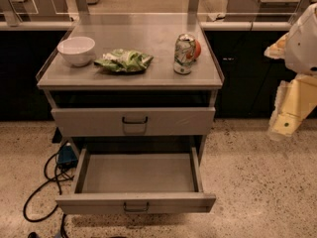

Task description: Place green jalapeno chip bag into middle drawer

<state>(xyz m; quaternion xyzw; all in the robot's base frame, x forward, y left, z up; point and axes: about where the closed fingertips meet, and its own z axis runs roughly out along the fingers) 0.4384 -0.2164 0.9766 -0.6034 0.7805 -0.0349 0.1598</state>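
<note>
While the crumpled, shiny green jalapeno chip bag (124, 61) with its white patches lies flat on the grey metal cabinet top (148, 33), just left of the frame's centre and near the front edge, nothing grips it. Just to its left, close but apart, stands a round white bowl (76, 50). To its right, with a gap between, a silver-green soda can (184, 54) stands upright, and a small orange round thing (197, 48) shows right behind the can. Below the top, the upper drawer front (99, 121), grey with a small dark handle, sits flush and closed. Beneath that the middle drawer (138, 173), wide, shallow and of grey metal, is pulled far out toward the lower edge of the frame, its flat floor in plain view and its dark handle (135, 208) on the front panel. At the lower left a black cable (42, 192) loops over the speckled floor (257, 182) beside a small blue object (66, 155). The pale, yellowish gripper (283, 125) hangs at the right edge of the frame, well apart from the bag and the cabinet, below the robot's white arm (304, 38); it is fully open, and it carries nothing that can be made out.
</note>
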